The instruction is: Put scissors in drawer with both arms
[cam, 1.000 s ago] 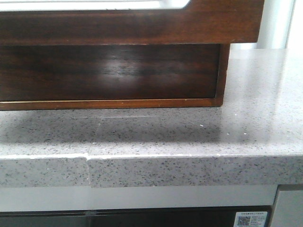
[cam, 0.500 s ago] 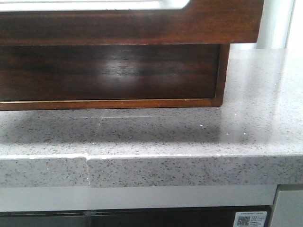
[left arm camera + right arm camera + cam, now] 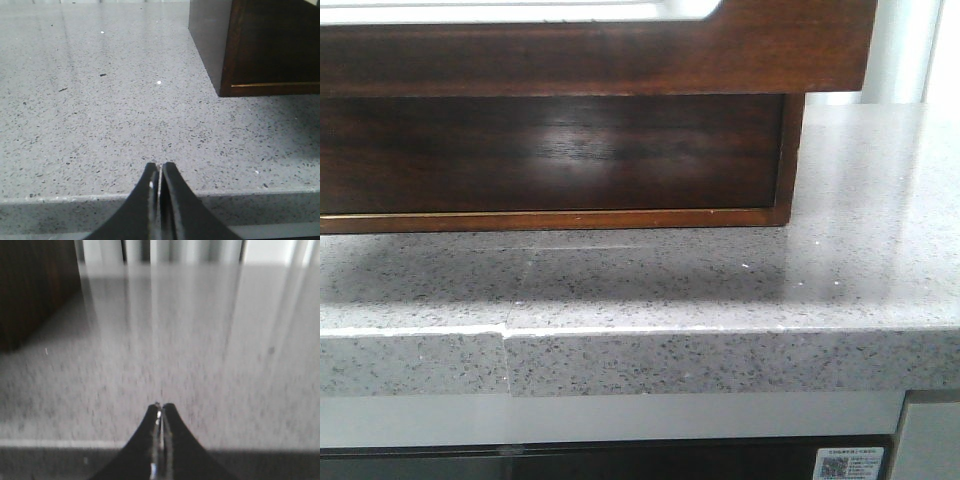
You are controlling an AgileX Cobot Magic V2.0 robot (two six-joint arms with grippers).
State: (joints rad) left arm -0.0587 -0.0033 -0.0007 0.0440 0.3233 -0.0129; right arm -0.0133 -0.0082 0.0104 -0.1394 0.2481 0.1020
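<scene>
Front view caught neither arm nor the scissors; scissors didn't show in any view. Cabinet frame [image 3: 620,45] was cut off at top and left, w/ a pale strip along the very top edge, too cropped to identify. Drawer [image 3: 550,150], dark glossy brown, was pulled out; its front jutted toward the camera above the recessed lower panel. Cabinet stood on the grey speckled worktop [image 3: 720,300], which had a seam/crack at its front lip, left of centre. QR sticker [image 3: 848,464] low right, partly cut off.

Left wrist view: left hand [image 3: 159,167] w/ fingers pressed together, nothing between them, over the worktop's near edge; cabinet corner [image 3: 260,50] well apart, beyond.

Right wrist view was blurred: right hand [image 3: 160,407] also pressed together, empty, over the worktop edge; dark cabinet side [image 3: 30,290] off to one side.
</scene>
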